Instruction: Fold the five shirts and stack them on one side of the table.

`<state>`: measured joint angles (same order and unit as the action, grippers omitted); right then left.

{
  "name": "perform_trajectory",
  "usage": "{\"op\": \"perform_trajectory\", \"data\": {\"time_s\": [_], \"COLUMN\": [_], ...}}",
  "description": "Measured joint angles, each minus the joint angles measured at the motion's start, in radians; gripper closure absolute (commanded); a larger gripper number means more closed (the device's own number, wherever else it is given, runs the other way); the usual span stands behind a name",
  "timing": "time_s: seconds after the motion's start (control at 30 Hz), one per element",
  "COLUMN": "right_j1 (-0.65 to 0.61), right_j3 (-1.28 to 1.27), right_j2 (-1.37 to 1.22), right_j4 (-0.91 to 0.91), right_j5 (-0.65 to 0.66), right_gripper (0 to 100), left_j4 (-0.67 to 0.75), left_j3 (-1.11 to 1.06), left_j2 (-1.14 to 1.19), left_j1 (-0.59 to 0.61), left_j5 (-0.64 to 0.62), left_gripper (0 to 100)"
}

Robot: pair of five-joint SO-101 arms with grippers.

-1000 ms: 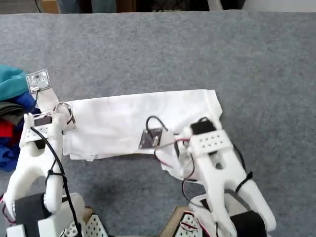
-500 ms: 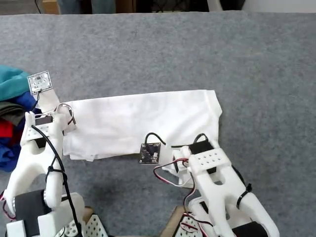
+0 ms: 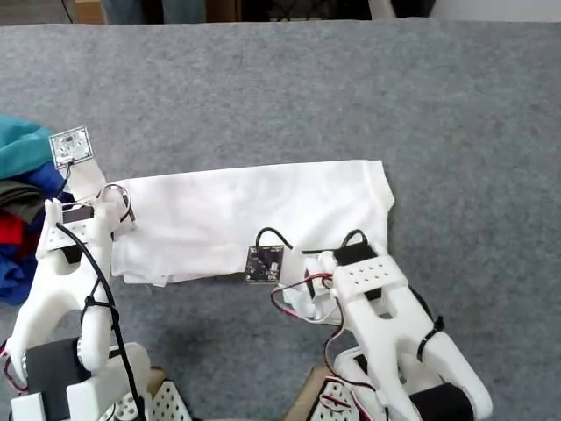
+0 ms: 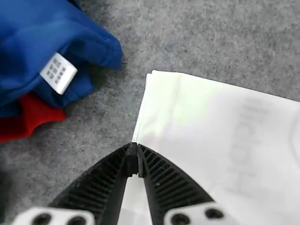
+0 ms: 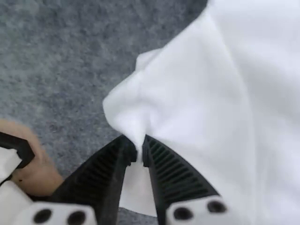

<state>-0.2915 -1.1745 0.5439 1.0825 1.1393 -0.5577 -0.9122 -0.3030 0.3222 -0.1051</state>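
Note:
A white shirt (image 3: 245, 215) lies folded into a long strip across the middle of the grey table (image 3: 351, 96). My left gripper (image 3: 117, 221) is at the strip's left end. In the left wrist view this gripper (image 4: 136, 161) is shut on the edge of the white shirt (image 4: 225, 131). My right gripper (image 3: 307, 294) is at the shirt's near right corner. The right wrist view has that gripper (image 5: 139, 153) shut on a raised pinch of the white shirt (image 5: 211, 93).
A pile of shirts (image 3: 17, 202) in teal, blue, red and a dark colour sits at the table's left edge, close to the left arm. The blue shirt (image 4: 47, 47) and the red shirt (image 4: 28, 117) lie just beside the left gripper.
My right arm has come down a little, and its gripper has shut on the shirt's near right corner. The left arm has not moved.

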Motion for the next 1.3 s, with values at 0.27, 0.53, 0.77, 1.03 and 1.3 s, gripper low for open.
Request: {"op": "perform_trajectory", "data": {"time_s": [0.27, 0.53, 0.77, 1.03, 1.3], "right_j1": [0.000, 0.000, 0.000, -0.020, -0.018], "right_j3": [0.273, 0.377, 0.273, 0.101, 0.014], "right_j2": [-0.005, -0.183, -0.160, -0.130, -0.107], "right_j4": [0.218, 0.278, 0.256, 0.121, -0.023], "right_j5": [0.029, 0.103, 0.121, 0.121, 0.121], "right_gripper": [98.4, 98.4, 92.8, 84.6, 89.8], "left_j4": [0.000, 0.000, 0.000, 0.000, 0.000], "left_j3": [0.000, 0.000, 0.000, 0.000, 0.000], "left_j2": [0.000, 0.000, 0.000, 0.000, 0.000], "left_j1": [0.000, 0.000, 0.000, 0.000, 0.000], "left_j5": [0.000, 0.000, 0.000, 0.026, 0.026], "left_gripper": [97, 97, 97, 97, 97]}}
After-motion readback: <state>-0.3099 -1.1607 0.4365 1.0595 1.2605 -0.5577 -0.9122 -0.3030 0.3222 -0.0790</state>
